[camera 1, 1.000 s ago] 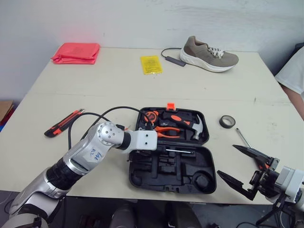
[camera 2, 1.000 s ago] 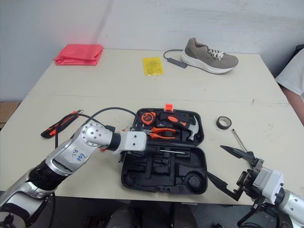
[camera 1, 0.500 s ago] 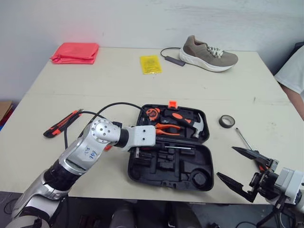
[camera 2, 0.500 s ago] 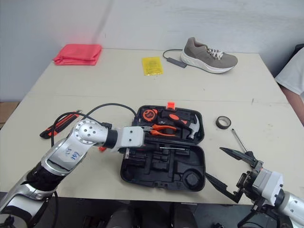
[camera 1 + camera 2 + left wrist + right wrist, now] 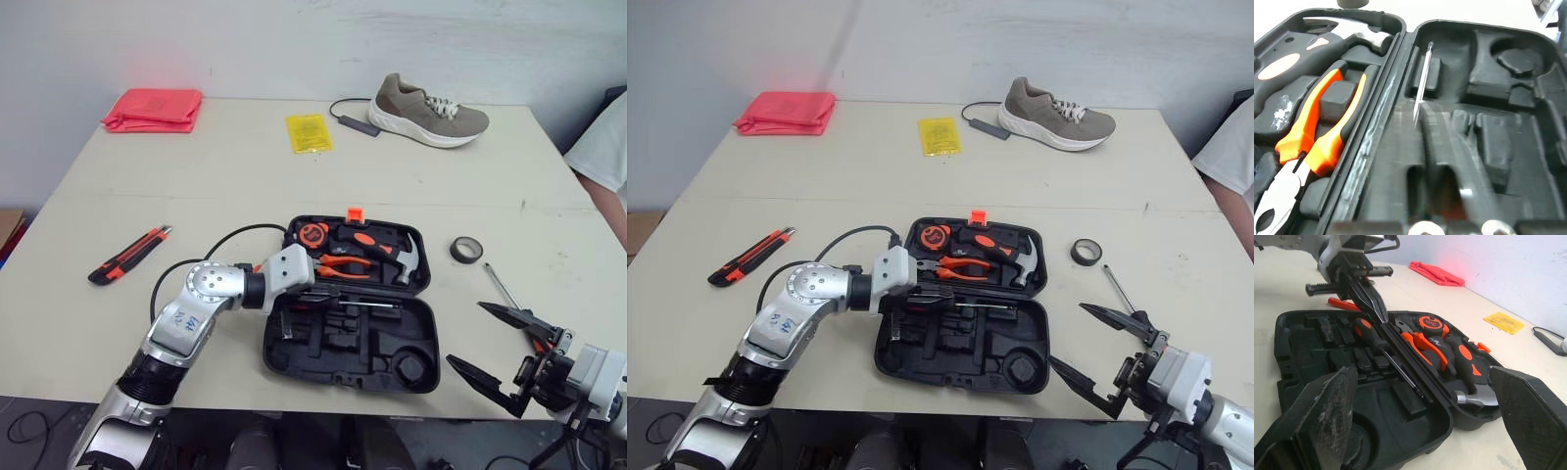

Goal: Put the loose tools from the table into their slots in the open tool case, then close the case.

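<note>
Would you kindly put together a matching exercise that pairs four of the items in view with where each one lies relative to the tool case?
Things:
1. utility knife
2. roll of tape
3. pliers
4. shoe

Places:
A. inside the tool case
B. to the robot's left of the case
C. far beyond the case, at the back of the table
D. to the robot's right of the case

Pairs: 1-B; 2-D; 3-A; 4-C

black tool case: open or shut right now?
Open. The black plastic tool case lies spread flat, both halves facing up; orange-handled pliers and a steel-headed hammer show in the far half.
</note>
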You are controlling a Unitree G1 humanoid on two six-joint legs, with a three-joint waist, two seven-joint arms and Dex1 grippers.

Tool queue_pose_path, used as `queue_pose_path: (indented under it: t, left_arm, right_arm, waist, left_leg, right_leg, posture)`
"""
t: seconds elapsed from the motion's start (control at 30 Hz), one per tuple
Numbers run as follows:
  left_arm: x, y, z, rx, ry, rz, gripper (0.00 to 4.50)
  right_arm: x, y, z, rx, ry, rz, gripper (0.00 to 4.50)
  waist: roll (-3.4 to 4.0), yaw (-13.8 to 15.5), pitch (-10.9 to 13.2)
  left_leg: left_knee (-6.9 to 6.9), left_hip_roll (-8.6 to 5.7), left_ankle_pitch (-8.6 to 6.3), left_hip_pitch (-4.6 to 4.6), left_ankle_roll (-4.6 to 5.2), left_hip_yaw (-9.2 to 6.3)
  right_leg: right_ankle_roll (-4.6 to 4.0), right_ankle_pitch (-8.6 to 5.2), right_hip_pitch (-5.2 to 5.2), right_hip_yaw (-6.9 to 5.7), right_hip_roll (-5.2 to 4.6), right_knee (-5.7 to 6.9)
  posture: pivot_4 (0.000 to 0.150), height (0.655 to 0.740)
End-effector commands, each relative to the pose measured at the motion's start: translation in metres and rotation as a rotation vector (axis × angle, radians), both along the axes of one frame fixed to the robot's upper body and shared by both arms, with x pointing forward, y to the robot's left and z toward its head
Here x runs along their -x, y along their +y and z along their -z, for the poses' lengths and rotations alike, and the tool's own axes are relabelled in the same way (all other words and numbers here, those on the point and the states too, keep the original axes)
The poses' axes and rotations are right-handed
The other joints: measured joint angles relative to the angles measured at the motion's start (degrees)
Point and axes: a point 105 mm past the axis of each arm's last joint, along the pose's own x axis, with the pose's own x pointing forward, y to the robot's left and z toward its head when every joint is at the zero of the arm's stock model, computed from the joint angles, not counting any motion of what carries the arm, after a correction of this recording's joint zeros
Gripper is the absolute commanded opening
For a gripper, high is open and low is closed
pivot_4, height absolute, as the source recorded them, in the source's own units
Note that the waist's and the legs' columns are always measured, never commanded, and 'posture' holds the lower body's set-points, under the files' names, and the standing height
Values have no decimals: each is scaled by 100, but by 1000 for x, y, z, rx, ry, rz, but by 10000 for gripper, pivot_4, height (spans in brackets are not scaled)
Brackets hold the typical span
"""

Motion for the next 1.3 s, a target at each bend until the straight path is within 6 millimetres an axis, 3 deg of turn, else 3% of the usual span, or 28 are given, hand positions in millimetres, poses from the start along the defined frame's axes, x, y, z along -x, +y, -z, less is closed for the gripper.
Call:
queue_pose_path:
  t: [0.03, 0.3, 0.63, 1.0, 1.03, 1.17, 1.23, 1.3]
  left_arm:
    - [0, -6, 0, 1, -30, 7, 1315]
    - [-6, -3, 15, -85, -15, -33, 1315]
    - [4, -19, 39, -213, 69, 24, 1315]
    - [5, -23, 66, -363, 208, 19, 1315]
    - [4, -25, 62, -337, 200, 24, 1315]
    - [6, -33, 7, -19, 93, 122, 1315]
    - [8, -15, -17, 106, 47, 151, 1315]
    - [11, 5, -26, 148, 21, 171, 1315]
  right_arm:
    - [1, 2, -9, 3, -31, 1, 45000]
    - [2, 0, -8, 3, -28, 14, 45000]
    - [2, -2, -5, 1, -22, 19, 45000]
    - [2, 0, -5, -5, -27, 28, 45000]
    - [2, 0, -5, -5, -29, 32, 45000]
    - [2, -10, -10, -6, -47, 99, 45000]
    - [4, -23, -14, -5, -51, 156, 45000]
    - [7, -33, -17, 2, -51, 200, 45000]
  waist:
    - [0, 2, 0]
    - [0, 0, 0]
    - [5, 66, -11]
    - [18, 140, -69]
    - [21, 140, -77]
    - [37, 132, -85]
    - [43, 122, -74]
    - [41, 115, -66]
  left_leg:
    - [0, 1, 0, -1, 0, 0]
    - [-1, 2, 0, 0, 0, 0]
    - [0, 2, -2, 5, 6, -6]
    - [0, 0, -7, 7, 15, -17]
    - [0, 0, -8, 8, 16, -17]
    - [-1, 1, -10, 4, 24, -18]
    - [-2, 2, -10, -5, 24, -18]
    - [-3, 4, -9, -10, 22, -17]
  right_leg:
    - [0, 0, 0, 0, 0, 0]
    - [0, 0, 0, 0, -1, 0]
    - [1, 0, 11, -5, -10, -4]
    - [3, 2, 29, -18, -14, -26]
    - [3, 2, 30, -18, -16, -27]
    - [3, 2, 27, -18, -32, -27]
    - [4, 2, 18, -20, -37, -27]
    - [4, 2, 10, -22, -58, -26]
  posture:
    - [1500, 7400]
    - [1500, 7400]
    - [1500, 7400]
    - [1500, 7400]
    - [1500, 7400]
    - [1500, 7400]
    - [1500, 7400]
    - [1500, 7400]
